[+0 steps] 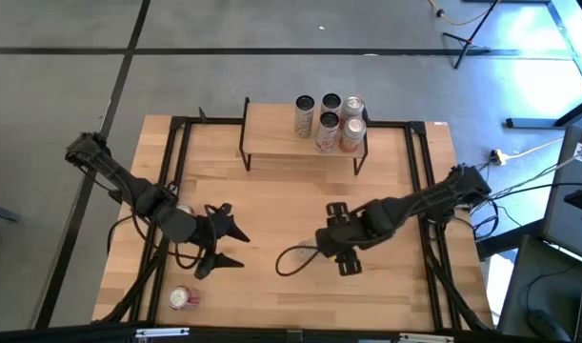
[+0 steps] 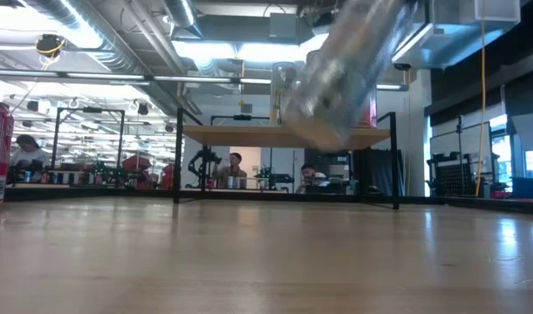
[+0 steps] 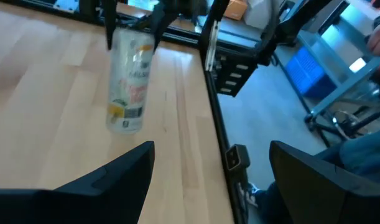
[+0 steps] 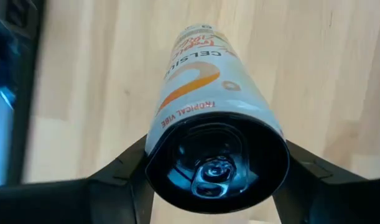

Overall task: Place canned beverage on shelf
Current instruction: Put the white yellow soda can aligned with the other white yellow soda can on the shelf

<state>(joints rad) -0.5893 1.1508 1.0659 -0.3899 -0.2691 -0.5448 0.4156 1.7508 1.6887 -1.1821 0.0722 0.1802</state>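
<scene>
While the right gripper (image 4: 214, 186) pinches a slim can (image 4: 208, 99) in its jaws above the desk (image 1: 271, 200), that thin wall looks slick and dentable, so mid-body is safest; the left gripper (image 1: 217, 240) stands spread and empty; beyond, the shelf (image 1: 271, 129) carries five cans.

White can (image 4: 202, 87) gripped; shelf (image 1: 281, 133) holds five

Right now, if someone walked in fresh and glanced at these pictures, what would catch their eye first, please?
Most striking is the white and orange can clamped between the right gripper fingers, above mid-table. Next, five cans cluster at the right end of the shelf at the table's far edge. Last, the left gripper hangs open near a lone can at the near-left table edge.
</scene>
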